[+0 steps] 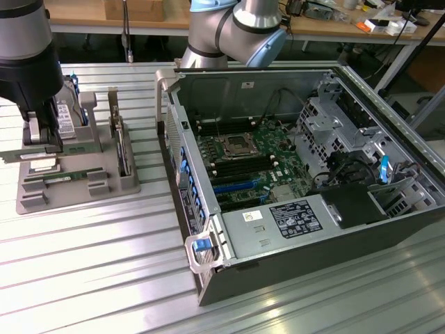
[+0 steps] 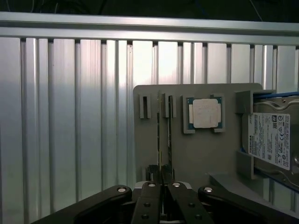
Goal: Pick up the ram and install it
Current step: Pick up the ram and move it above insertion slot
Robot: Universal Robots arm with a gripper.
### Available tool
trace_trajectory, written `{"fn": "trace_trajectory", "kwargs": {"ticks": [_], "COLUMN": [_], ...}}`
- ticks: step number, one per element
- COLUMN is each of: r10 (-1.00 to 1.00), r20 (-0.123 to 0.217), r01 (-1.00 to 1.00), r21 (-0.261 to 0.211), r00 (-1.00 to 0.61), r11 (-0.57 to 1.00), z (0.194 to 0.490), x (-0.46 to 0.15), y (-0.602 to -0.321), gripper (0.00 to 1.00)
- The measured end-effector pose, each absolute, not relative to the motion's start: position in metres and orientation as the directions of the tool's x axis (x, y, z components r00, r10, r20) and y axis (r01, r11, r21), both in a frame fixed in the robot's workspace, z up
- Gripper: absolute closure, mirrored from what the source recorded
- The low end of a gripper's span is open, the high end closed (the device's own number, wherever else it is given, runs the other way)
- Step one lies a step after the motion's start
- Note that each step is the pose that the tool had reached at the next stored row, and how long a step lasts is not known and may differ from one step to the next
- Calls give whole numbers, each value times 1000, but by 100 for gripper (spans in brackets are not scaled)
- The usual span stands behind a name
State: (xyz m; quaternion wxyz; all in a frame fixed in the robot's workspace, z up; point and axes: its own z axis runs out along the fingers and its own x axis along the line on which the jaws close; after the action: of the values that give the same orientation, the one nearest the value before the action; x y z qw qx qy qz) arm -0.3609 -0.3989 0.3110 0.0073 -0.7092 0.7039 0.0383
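At the exterior view's left the gripper (image 1: 43, 149) appears clenched on the ram (image 1: 68, 177), which stands edge-up in the grey holder's (image 1: 76, 197) slots so the gripper can pinch its thin sides.

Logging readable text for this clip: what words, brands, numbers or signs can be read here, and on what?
"TOSHIBA": in black, along the edge of the white label on the hard drive; the label's other print is too small to read.
Too small to read: the power supply label in the computer case.
Too faint to read: markings on the CPU chip.
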Motion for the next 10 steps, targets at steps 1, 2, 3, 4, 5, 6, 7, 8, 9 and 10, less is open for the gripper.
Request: {"fn": "trace_trajectory", "kwargs": {"ticks": [1,2,3,4,5,6,7,8,9,10], "r10": [-998,-998,-998,-998,-998,-997,-997,-997,-997,-997], "r20": [-66,-67,-68,-70,-70,-70,-71,-72,-72,-73], "r01": [-999,-999,-999,-999,-999,-999,-999,-999,-999,-999], "r21": [44,44,44,44,44,44,44,44,44,44], "r00": [6,6,6,6,6,6,6,6,6,6], "r11": [-9,-9,-9,-9,-9,-9,-9,-9,-9,-9], "z": [313,314,317,318,319,320,321,322,323,323], "x": [-361,-361,-361,-361,-361,-361,-361,-361,-361,-361], "y": [-399,-399,-399,-399,-399,-399,-399,-399,-399,-399], "gripper": [88,88,88,88,88,88,88,88,88,88]}}
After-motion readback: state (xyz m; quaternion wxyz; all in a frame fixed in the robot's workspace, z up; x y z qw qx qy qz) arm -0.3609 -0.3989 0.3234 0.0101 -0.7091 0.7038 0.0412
